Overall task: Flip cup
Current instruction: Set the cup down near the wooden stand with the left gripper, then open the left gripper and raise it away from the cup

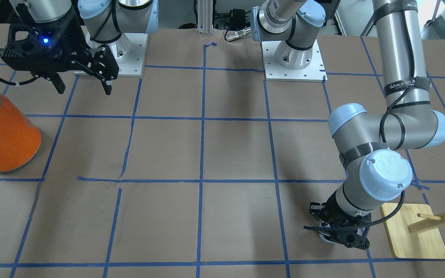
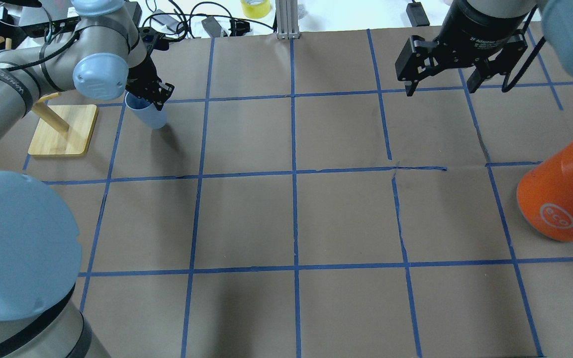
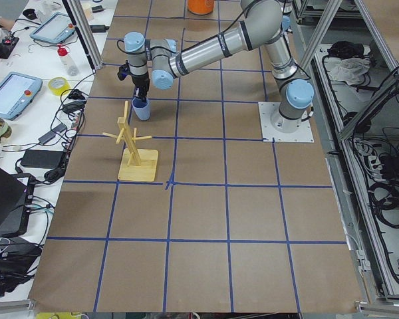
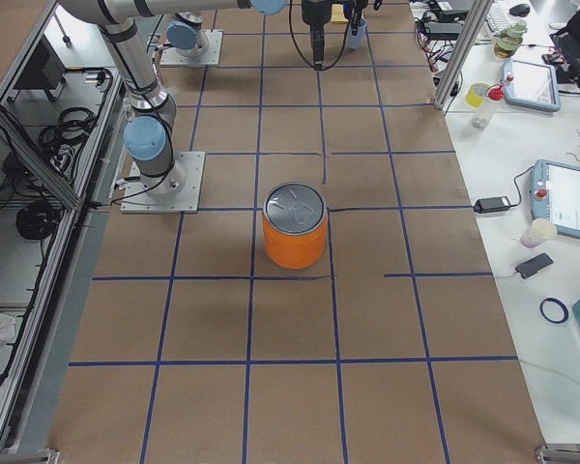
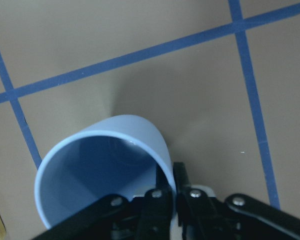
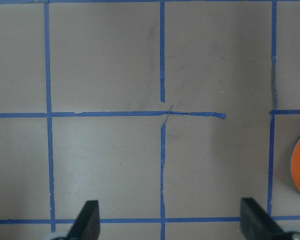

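The pale blue cup (image 2: 148,114) stands mouth up and a little tilted at the far left of the table, next to the wooden stand. My left gripper (image 2: 151,92) comes down from above and is shut on the cup's rim, one finger inside and one outside. The left wrist view shows the cup's blue inside (image 5: 97,172) and the wall pinched in my left gripper (image 5: 171,192). The cup also shows in the exterior left view (image 3: 141,110). My right gripper (image 2: 439,91) is open and empty, held high over the far right of the table, also in its wrist view (image 6: 171,222).
A large orange can (image 2: 560,199) with a silver top stands at the right edge, near my right gripper's side. A wooden peg stand (image 2: 62,130) on a bamboo base sits just left of the cup. Blue tape lines grid the brown table.
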`<state>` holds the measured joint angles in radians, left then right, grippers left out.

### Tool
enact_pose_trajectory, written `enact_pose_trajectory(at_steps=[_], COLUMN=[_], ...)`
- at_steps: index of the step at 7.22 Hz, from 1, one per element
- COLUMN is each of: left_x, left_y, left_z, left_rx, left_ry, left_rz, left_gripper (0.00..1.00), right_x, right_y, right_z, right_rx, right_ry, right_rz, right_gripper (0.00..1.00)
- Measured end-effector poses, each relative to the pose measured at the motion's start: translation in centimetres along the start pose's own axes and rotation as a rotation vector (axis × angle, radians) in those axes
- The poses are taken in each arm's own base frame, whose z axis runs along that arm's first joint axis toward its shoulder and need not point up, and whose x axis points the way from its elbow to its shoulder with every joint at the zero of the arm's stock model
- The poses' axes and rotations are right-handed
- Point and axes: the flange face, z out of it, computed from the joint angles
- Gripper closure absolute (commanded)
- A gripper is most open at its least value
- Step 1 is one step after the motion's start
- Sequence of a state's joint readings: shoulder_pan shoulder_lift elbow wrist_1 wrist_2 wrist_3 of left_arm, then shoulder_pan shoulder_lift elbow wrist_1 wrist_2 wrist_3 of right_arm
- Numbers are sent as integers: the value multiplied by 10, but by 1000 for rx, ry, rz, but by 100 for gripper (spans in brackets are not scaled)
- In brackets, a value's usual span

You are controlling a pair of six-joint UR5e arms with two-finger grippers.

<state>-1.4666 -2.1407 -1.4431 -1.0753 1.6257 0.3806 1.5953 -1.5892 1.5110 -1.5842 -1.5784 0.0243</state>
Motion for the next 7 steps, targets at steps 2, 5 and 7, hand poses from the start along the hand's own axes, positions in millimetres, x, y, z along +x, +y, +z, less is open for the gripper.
enact_pose_trajectory(at_steps=[2,5,7], left_x=[1,5,25], left_y=[1,3,18], left_z=[5,-13,-65], left_rx=[7,35,4], left_ry=[-1,-6,3], left_rz=[0,0,8], left_gripper=[22,8,4], right_x=[0,0,0], right_y=[0,0,0], right_z=[0,0,0], right_rx=[0,0,-1], right_ry=[0,0,0], right_rz=[0,0,-2], right_gripper=[0,0,0])
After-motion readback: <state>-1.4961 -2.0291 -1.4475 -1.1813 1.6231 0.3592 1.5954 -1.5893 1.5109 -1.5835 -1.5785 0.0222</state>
